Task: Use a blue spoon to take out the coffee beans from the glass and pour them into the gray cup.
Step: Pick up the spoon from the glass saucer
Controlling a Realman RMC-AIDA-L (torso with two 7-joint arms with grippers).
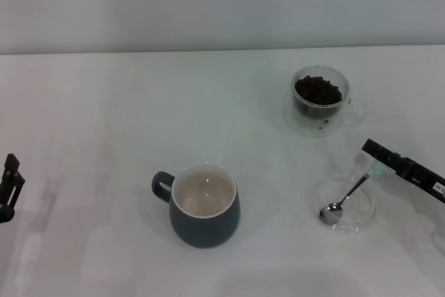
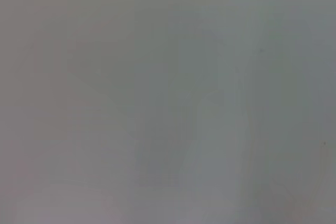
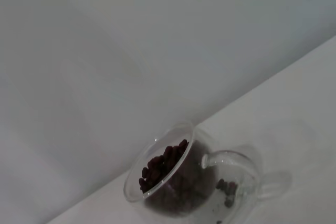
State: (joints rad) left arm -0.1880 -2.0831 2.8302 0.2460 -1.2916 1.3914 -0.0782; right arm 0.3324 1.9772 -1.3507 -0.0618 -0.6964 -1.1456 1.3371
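Right gripper (image 1: 372,149) at the blue spoon's (image 1: 342,201) handle

Whether its fingers grip cannot be told. Spoon bowl rests in a saucer (image 1: 361,215) near the bench's right edge; glass (image 1: 320,100) of coffee beans (image 1: 318,90) behind; gray cup (image 1: 204,205) front-centre; left gripper (image 1: 10,187) parked at left edge.

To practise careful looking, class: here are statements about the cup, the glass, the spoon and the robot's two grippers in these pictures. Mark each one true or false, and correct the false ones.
1. The gray cup holds coffee beans. False: its inside is empty.
2. The coffee beans are in the glass. True.
3. The blue spoon stands in the glass. False: it lies in a clear saucer, bowl toward the cup.
4. The right gripper is at the spoon's handle end. True.
5. The left gripper hovers over the gray cup. False: it sits at the far left edge.
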